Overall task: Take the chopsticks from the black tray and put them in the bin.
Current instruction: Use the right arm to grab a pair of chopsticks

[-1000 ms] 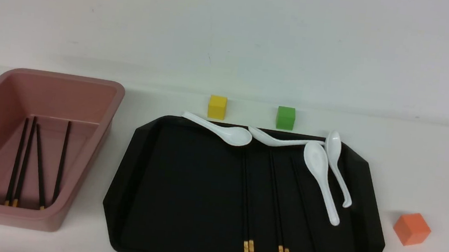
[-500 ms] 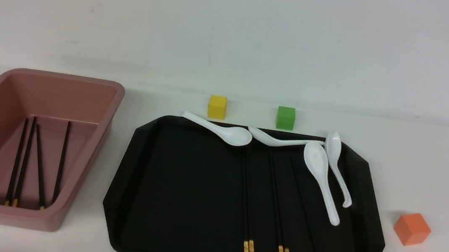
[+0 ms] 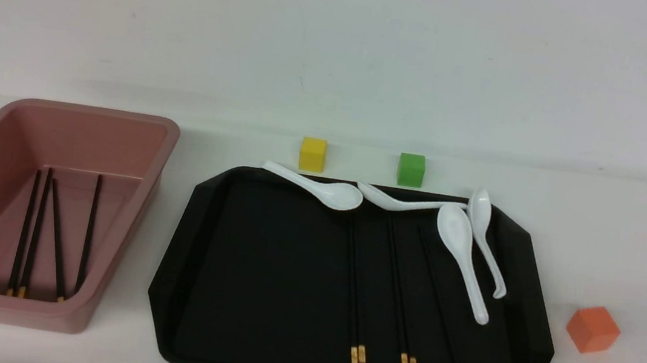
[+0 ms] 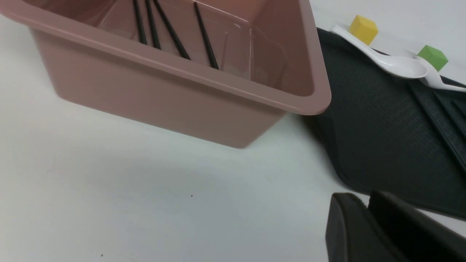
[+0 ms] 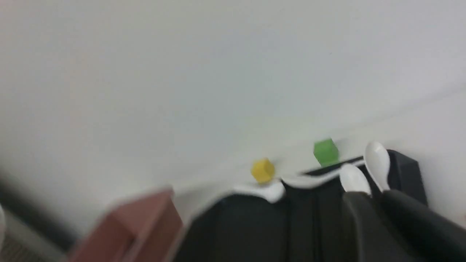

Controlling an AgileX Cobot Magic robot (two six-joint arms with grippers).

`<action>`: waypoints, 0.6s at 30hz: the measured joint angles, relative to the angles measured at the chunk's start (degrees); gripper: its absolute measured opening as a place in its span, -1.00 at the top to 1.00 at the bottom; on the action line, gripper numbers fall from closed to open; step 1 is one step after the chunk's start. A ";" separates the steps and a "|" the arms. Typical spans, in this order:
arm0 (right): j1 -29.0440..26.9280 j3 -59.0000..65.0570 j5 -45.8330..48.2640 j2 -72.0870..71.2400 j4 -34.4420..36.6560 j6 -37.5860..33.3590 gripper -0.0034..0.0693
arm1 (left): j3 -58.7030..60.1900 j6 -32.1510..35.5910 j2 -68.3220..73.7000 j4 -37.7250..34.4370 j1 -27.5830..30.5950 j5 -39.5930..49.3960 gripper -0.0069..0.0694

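A: Front view?
B: The chopsticks (image 3: 354, 294) lie lengthwise right of centre in the black tray (image 3: 165, 285); four more lie in the bin (image 3: 94, 111) to its left; bare table separates the rims; spoons (image 3: 464, 252) crowd the tray's far edge.
A: Left wrist?
B: The left gripper (image 4: 364, 203) is near the tray's corner, fingers close together, empty; whether fully closed, I cannot tell.
A: Right wrist?
B: Blurred; the right gripper (image 5: 375, 198) is off the tray's near side; opening unclear.
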 joint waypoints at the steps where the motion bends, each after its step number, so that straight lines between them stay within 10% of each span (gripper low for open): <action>1: 0.00 -4.33 5.34 5.36 -0.73 -1.76 0.89 | 0.00 0.00 0.00 0.00 0.00 0.00 0.57; 7: 0.06 -16.55 30.29 36.02 1.35 -7.31 0.90 | 0.00 0.00 0.00 0.00 0.00 0.00 0.57; 18: 21.62 -26.62 17.92 72.96 13.81 -18.09 0.87 | 0.00 0.00 -0.05 0.00 0.00 0.00 0.54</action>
